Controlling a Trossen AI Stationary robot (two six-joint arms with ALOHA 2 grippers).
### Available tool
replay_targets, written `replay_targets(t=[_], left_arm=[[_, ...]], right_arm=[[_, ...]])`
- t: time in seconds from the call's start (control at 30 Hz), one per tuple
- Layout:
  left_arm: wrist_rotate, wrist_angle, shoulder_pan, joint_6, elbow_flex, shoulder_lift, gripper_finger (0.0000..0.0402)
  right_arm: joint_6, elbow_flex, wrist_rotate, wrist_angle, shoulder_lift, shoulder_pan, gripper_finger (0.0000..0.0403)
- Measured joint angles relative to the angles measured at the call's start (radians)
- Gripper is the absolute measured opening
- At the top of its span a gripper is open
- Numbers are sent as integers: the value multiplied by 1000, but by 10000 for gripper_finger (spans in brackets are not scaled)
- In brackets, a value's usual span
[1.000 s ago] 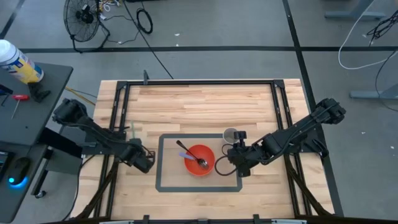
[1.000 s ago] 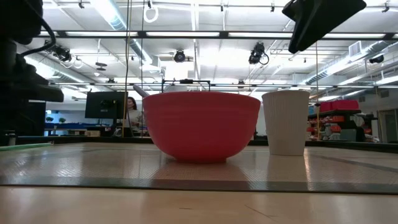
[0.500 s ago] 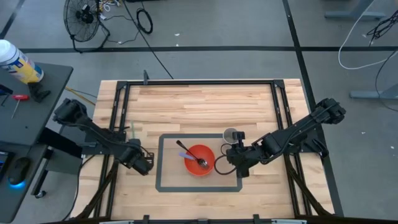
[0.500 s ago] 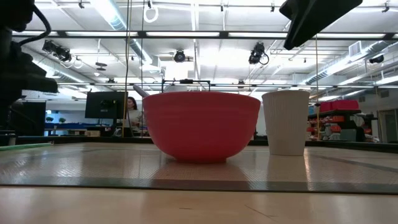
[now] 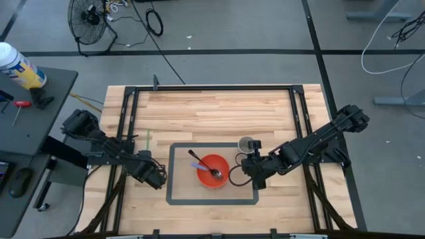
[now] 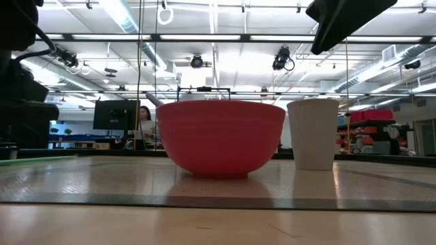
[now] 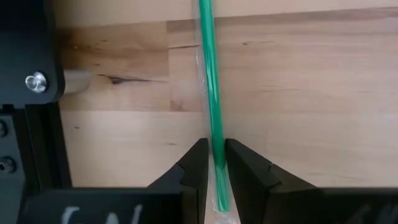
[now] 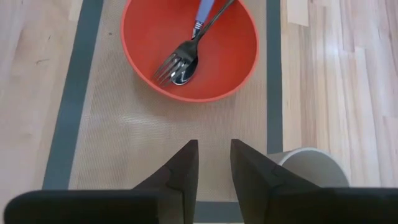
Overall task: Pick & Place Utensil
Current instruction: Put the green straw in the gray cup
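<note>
A green straw point(image 7: 208, 74) in a clear wrapper lies over the wood near the table's left rail, and it also shows in the high view as a green straw point(image 5: 147, 138). My left gripper point(image 7: 214, 165) is shut on it, near the mat's left edge point(image 5: 154, 176). An orange bowl point(image 5: 213, 170) stands on the mat and holds a fork point(image 8: 177, 62) and a blue-handled spoon point(image 8: 204, 12). A white cup point(image 5: 246, 144) stands to the bowl's right. My right gripper point(image 8: 211, 168) is open above the mat between bowl and cup, touching nothing. My left gripper pinches the green straw between its two fingers at one end part point(image 7: 213, 134). The straw runs straight forward out of the gap, along the fingers. Its free length lies low over the wood, level at table height in the low view point(image 6: 27, 160).
A black frame rail point(image 7: 31, 93) runs close beside the straw on the table's left. A grey-bordered mat point(image 5: 174, 192) holds the bowl. Bare wood spreads across the far half of the table point(image 5: 212, 113).
My left arm has drawn a little toward the table's near-right. The green straw has slid slightly to the right with it. My right gripper, the bowl and the cup have stayed where they were.
</note>
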Motion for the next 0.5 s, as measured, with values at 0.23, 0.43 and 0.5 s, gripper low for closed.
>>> replay_targets(t=[0.23, 0.43, 0.5], left_arm=[[-22, 1, -49, -40, 0, 2, 64], [-34, 1, -73, -42, -1, 2, 44], [-40, 0, -75, -27, -1, 2, 33]], right_arm=[[18, 0, -8, -5, 0, 1, 96], [-3, 0, -25, -4, 0, 1, 96], [-14, 0, -24, -4, 0, 1, 96]])
